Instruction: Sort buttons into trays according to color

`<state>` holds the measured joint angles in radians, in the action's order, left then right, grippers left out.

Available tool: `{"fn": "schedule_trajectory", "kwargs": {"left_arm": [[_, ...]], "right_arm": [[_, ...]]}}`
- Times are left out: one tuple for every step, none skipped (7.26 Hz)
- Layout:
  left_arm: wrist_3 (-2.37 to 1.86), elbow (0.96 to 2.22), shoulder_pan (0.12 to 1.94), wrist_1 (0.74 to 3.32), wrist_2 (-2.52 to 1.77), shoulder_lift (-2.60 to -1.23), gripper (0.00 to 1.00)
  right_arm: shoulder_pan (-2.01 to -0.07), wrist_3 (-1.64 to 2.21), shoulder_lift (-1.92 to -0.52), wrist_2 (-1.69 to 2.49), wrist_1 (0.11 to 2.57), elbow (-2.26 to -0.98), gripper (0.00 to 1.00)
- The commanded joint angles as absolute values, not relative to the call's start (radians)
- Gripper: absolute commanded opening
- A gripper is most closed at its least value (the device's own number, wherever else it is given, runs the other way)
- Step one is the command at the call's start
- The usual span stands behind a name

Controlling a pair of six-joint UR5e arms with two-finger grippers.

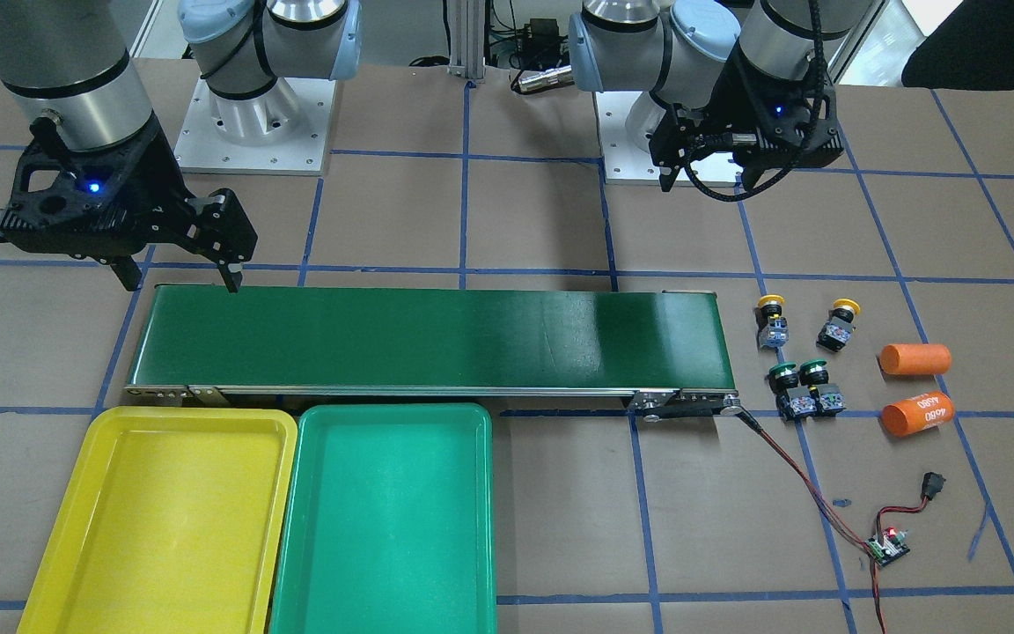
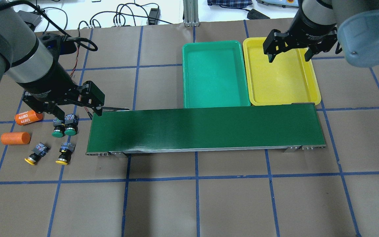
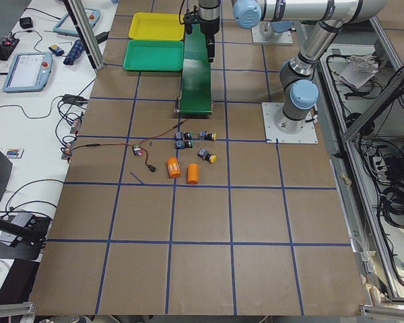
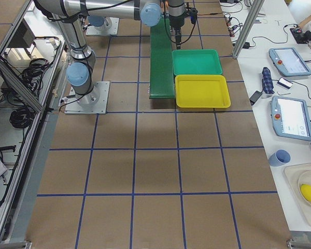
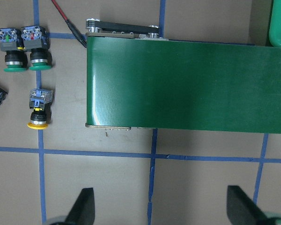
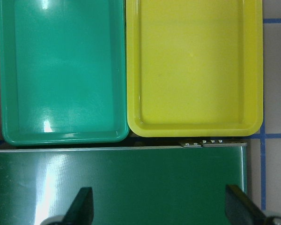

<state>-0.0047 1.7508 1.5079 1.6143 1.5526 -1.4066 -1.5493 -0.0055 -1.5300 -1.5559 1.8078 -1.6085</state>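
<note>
Left claw released, empty, near buttons at belt end; right claw released, empty, over opposite end beside yellow tray.

Brown table, blue tape grid, white benches

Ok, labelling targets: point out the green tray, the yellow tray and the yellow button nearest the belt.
green tray (image 2: 215, 74): overhead view, bare floor.
yellow tray (image 2: 281, 77): overhead view, bare floor.
yellow button nearest the belt (image 2: 64, 154): overhead view, black neck.
</note>
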Motion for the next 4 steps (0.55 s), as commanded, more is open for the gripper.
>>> {"fn": "schedule_trajectory", "kwargs": {"left_arm": [[-0.005, 1.752, 1.508, 1.614, 1.552, -1.407, 1.0], [-0.005, 1.752, 1.508, 1.614, 1.551, -1.408, 1.0], [-0.005, 1.752, 1.508, 1.624, 1.561, -1.404, 1.0], [-0.005, 1.753, 1.502, 1.634, 1.562, -1.398, 1.0]], "right_arm": [[-1.549, -0.005, -1.525, -1.554, 1.812, -1.609, 1.0], [-1.549, -0.003, -1.525, -1.555, 1.81, -1.611, 1.0], [-1.549, 0.0, -1.526, -1.557, 1.812, -1.611, 1.0], [-1.549, 0.006, -1.531, -1.552, 1.81, -1.611, 1.0]]}}
